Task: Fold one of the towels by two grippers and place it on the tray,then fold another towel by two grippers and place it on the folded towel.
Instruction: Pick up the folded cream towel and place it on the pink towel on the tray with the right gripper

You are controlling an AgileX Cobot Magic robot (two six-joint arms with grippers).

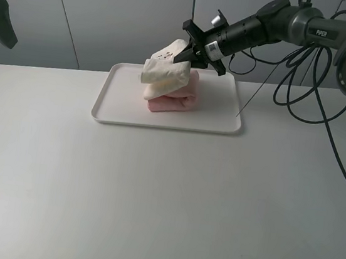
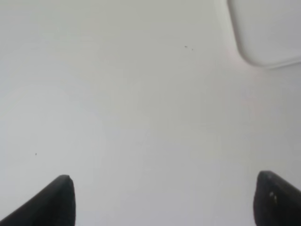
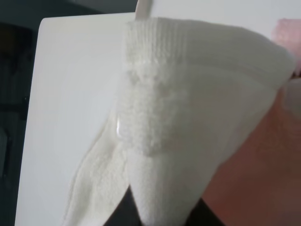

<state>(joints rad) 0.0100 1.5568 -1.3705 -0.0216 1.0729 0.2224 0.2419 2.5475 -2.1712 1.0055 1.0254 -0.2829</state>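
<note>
Exterior high: right gripper point(image 1: 186, 58) pinches the cream towel point(image 1: 165, 72) atop the pink towel point(image 1: 173, 101) on the tray point(image 1: 116, 117). Left wrist: left gripper point(image 2: 162, 200) spread wide over bare table point(image 2: 131, 108). Right wrist: cream towel point(image 3: 188, 117) clamped between the jaws.

The right arm point(image 1: 280, 26) reaches in from the far right edge of the table, wrist tilted downward. The right gripper point(image 1: 186, 56) is clamped on the cream towel point(image 1: 166, 70). The left gripper point(image 2: 164, 200) has its fingers spread wide, holding nothing.
</note>
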